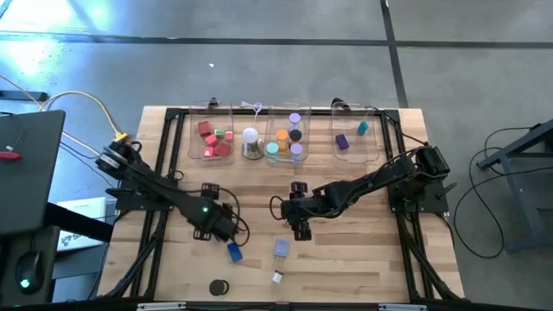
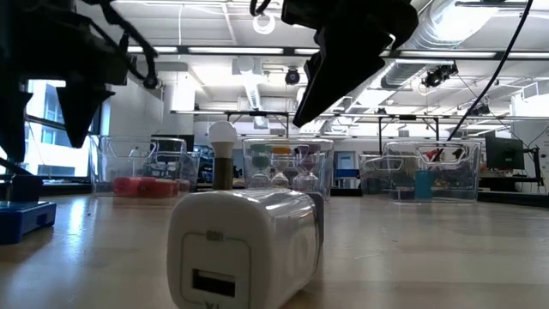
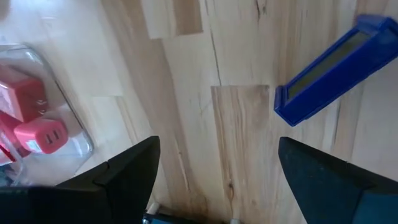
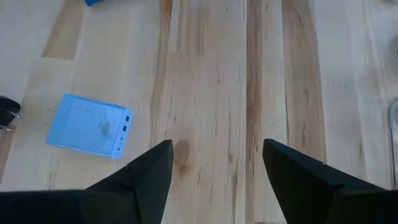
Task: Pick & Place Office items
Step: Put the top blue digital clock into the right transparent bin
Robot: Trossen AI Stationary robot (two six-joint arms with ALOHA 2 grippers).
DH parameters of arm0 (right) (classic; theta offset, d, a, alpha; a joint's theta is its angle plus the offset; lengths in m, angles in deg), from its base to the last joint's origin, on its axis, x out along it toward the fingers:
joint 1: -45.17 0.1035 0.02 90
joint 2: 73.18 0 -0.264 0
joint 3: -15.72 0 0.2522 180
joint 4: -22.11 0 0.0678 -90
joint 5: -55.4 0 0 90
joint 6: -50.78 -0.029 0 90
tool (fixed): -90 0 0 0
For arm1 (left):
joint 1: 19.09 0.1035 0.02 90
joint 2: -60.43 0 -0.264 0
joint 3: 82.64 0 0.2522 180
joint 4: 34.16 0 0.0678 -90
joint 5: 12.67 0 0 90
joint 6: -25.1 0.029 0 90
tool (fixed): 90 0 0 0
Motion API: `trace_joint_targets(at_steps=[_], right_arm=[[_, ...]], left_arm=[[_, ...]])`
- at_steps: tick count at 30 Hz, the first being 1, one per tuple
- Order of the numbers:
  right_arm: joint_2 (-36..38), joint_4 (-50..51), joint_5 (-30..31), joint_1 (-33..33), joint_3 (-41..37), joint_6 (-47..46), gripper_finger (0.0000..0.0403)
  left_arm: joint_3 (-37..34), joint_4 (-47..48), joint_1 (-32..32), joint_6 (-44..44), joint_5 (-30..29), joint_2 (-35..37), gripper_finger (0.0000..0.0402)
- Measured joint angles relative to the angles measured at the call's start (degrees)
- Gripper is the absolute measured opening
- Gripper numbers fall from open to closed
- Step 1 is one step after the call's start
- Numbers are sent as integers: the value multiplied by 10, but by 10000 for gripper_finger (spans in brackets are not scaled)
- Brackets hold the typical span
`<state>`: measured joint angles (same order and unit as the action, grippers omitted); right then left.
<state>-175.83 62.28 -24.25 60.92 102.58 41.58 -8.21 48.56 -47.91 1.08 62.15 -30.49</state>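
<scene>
Loose office items lie flat on the wooden table near its front: a dark blue block [image 1: 234, 251] [image 3: 333, 68], a pale blue flat block [image 1: 282, 249] [image 4: 90, 134], a small white plug block [image 1: 277, 276] [image 2: 244, 245] and a black disc [image 1: 218, 287]. My left gripper [image 1: 225, 233] [image 3: 217, 168] hangs open, pointing steeply down just above and beside the dark blue block, with only bare wood between its fingers. My right gripper [image 1: 300, 230] [image 4: 217, 162] stands open above the table's middle, the pale blue block to one side of its fingers.
Clear bins stand along the far edge: a left bin [image 1: 213, 138] with red pieces, a middle bin [image 1: 288, 138] with orange, teal, purple and black cylinders, and a right bin [image 1: 354, 136] with purple and teal pieces. A white dome on a silvery base [image 1: 251, 142] stands between the first two.
</scene>
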Motion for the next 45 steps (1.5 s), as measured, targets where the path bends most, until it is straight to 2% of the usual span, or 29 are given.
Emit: trace_joint_targets(at_steps=[13, 18, 24, 45], right_arm=[[0, -12, 0, 0, 0, 3, 238], [0, -23, 0, -2, 0, 13, 238], [0, -29, 0, -2, 0, 17, 238], [0, -29, 0, -1, 0, 15, 238]], left_arm=[[0, -16, -53, -12, 7, -19, 309], [0, -53, -69, 35, 1, -19, 309], [0, -97, -69, 99, -1, -19, 309], [-1, -129, -68, 154, 7, -64, 309]])
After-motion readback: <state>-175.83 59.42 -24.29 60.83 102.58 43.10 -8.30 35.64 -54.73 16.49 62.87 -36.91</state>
